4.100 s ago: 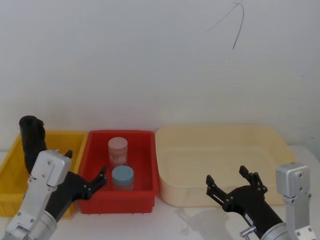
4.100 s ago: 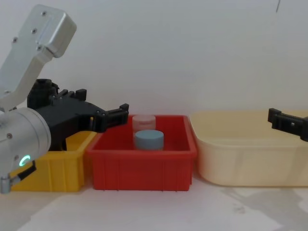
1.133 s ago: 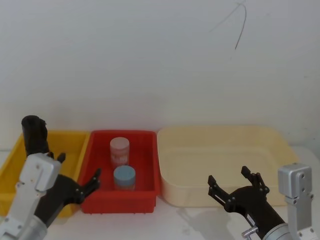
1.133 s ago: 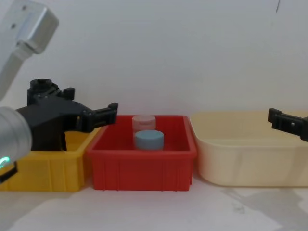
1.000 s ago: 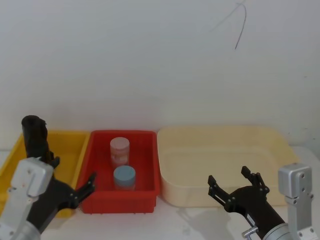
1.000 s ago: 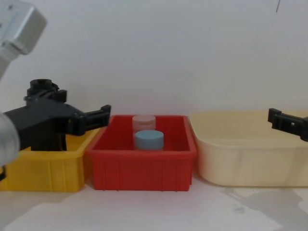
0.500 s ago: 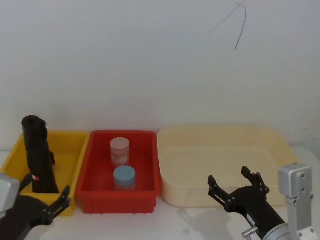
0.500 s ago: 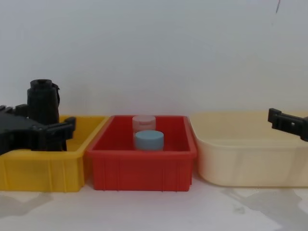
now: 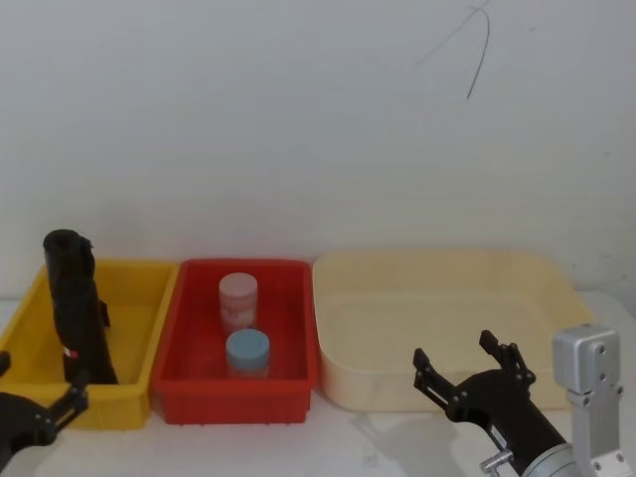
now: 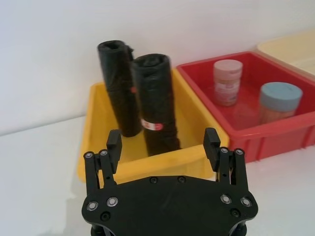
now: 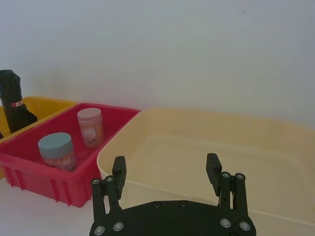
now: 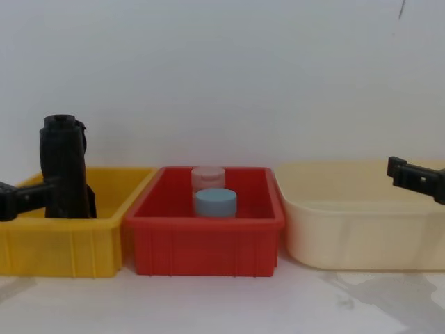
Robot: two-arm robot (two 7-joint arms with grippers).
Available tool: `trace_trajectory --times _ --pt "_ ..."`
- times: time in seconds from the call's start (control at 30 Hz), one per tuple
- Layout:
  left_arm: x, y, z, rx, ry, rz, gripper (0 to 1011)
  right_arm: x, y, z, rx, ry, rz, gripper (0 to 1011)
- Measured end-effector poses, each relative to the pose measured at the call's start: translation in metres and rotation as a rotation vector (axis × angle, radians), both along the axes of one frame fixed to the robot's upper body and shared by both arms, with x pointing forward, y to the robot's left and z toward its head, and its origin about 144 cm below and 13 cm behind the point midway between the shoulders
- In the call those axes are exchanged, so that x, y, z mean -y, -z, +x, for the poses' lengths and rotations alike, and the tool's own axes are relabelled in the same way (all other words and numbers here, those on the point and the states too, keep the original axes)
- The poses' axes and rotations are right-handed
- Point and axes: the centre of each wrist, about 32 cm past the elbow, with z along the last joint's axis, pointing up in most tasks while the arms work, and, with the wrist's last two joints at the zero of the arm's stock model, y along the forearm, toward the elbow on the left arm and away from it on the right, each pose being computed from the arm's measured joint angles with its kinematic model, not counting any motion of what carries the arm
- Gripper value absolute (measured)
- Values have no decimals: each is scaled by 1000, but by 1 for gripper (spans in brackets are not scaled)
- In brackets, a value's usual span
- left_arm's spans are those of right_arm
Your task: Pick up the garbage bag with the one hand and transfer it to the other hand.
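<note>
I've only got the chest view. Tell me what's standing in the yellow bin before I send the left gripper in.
Observer: Two black rolls stand in the yellow bin, one behind the other.
Operator: Tell them apart.
Observer: The front roll, nearer the left gripper, carries a red-and-white sticker; the garbage bag stands behind it.
Operator: Give me both grippers.
Observer: Left gripper open and empty, short of the bin's near wall; right gripper open, in front of the cream tub.

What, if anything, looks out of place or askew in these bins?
Nothing is spilled or damaged. The stickered black roll and the roll behind it lean slightly in the yellow bin; the pink jar and blue jar stand upright in the red bin.
</note>
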Motion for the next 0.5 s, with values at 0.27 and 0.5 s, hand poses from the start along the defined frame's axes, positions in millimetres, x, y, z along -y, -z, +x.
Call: trace_trajectory --times 0.27,0.5 --pt "-11 -1 12 -11 -19 -12 1001 0 0 0 0 0 0 1001" --pt "-18 -5 25 -14 -8 -16 1001 0 0 0 0 0 0 1001"
